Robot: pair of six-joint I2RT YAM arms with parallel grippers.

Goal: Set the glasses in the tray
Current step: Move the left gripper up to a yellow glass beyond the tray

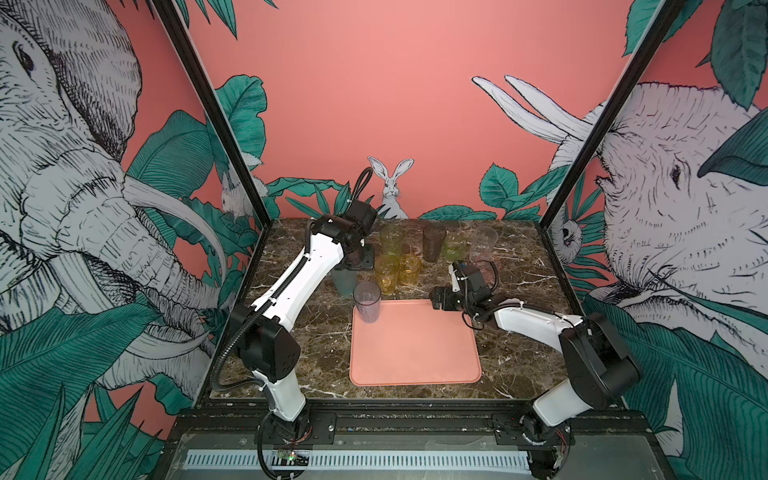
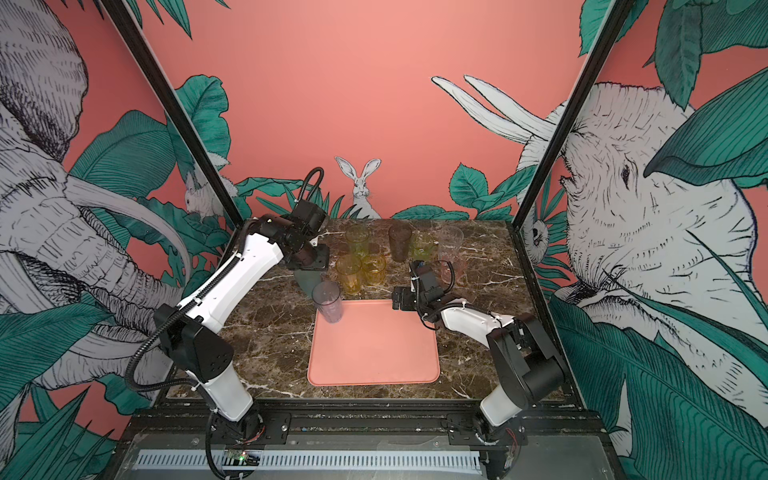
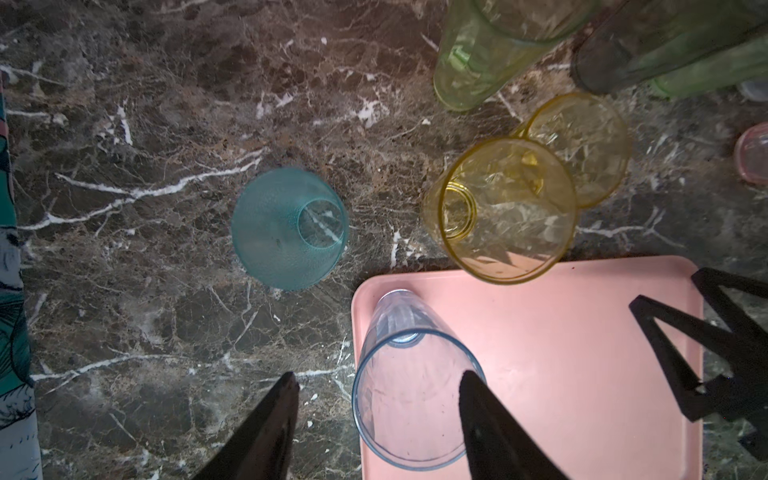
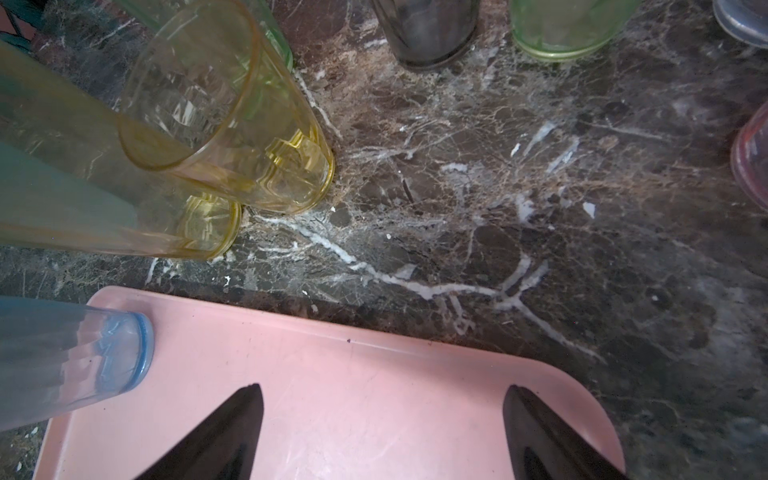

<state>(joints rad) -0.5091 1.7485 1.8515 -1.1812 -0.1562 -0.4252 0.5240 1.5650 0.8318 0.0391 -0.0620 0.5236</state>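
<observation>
Tray: flat salmon-pink rounded-square tray with a low rim (image 1: 415, 349) lies on the dark brown marble-patterned tabletop (image 1: 316, 336). It sits at the centre of both top views, toward the lower edge of the tabletop.

On tray: one tall clear blue-tinted tumbler (image 1: 366, 302), upright, in the tray's upper-left corner in both top views.

On tabletop, above the tray in frame:
- Frosted teal tumbler (image 1: 343, 284), just left of the blue-tinted tumbler and partly behind the left arm.
- Two amber tumblers, a taller one (image 1: 386, 274) and a shorter one (image 1: 409, 269), close together just above the tray's upper edge. Cannot tell whether they touch.
- Back row, left to right: tall yellow-green tumbler (image 1: 391, 239), tall smoky-grey tumbler (image 1: 434, 243), short yellow-green tumbler (image 1: 455, 248), tall colourless tumbler (image 1: 484, 241).
- Short pink tumbler (image 3: 753, 154), below the colourless one and partly hidden by the right arm.

Left gripper (image 3: 379, 374): fingers apart, holding nothing. It hangs over the blue-tinted tumbler. In the left wrist view one finger overlaps that tumbler's rim.

Right gripper (image 4: 382, 392): fingers wide apart and empty, over the tray's upper-right corner in both top views.
</observation>
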